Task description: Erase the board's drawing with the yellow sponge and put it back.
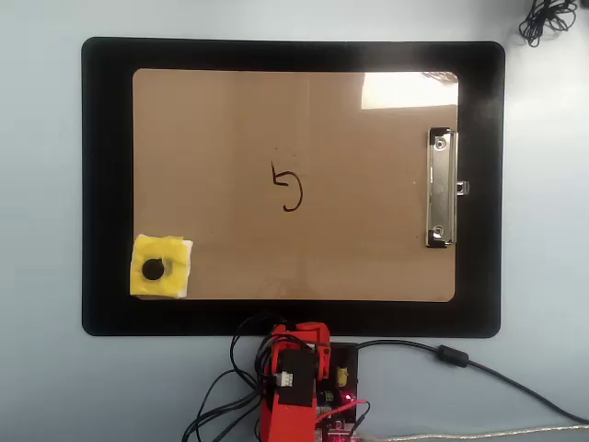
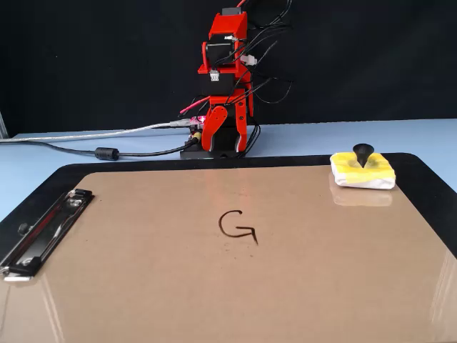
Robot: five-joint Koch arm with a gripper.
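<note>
The brown board (image 1: 230,138) (image 2: 143,286) lies on a black mat. Near its middle is the drawing (image 1: 288,189) (image 2: 237,227), a small black hook-shaped squiggle. The yellow sponge (image 1: 162,267) (image 2: 363,170), with its black knob on top, rests on the board's lower-left corner in the overhead view and at the far right in the fixed view. My red arm is folded at its base beyond the mat's edge. The gripper (image 1: 311,333) (image 2: 227,143) points down there, looks open and empty, and is well away from the sponge and the drawing.
The black mat (image 1: 106,184) (image 2: 428,179) frames the board on a pale blue table. A silver clip (image 1: 441,189) (image 2: 43,230) sits on one short edge of the board. Cables (image 1: 479,368) (image 2: 107,152) run from the arm's base. A tangle of black cord (image 1: 545,18) lies in the far corner.
</note>
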